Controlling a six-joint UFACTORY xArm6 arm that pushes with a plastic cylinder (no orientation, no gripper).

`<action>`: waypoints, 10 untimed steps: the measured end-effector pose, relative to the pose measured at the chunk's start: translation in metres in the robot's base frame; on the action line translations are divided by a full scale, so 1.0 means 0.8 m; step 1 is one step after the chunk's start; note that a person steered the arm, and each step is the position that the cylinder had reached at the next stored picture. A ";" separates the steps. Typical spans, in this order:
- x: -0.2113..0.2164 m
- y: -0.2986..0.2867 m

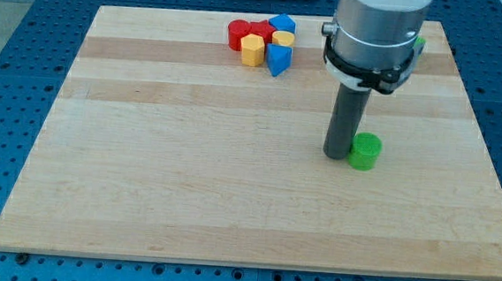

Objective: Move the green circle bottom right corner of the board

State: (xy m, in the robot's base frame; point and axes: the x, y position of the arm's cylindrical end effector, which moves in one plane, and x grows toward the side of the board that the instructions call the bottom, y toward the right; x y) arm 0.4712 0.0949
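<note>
The wooden board, pale and striped with grain, lies bare along its near edge. The green circle, a short smooth cylinder, sits right of centre, well apart from the near right corner, so most of the push looks left to do. My tip, a plain dark rod with nothing to open or close, touches its left side. Far off cluster red, yellow and blue blocks.

green circle, dark rod, pale striped wooden board
</note>
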 end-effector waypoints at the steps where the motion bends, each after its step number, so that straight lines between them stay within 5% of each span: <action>1: -0.028 0.000; 5: 0.053 0.068; 10: 0.060 0.119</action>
State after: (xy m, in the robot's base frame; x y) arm 0.5190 0.1901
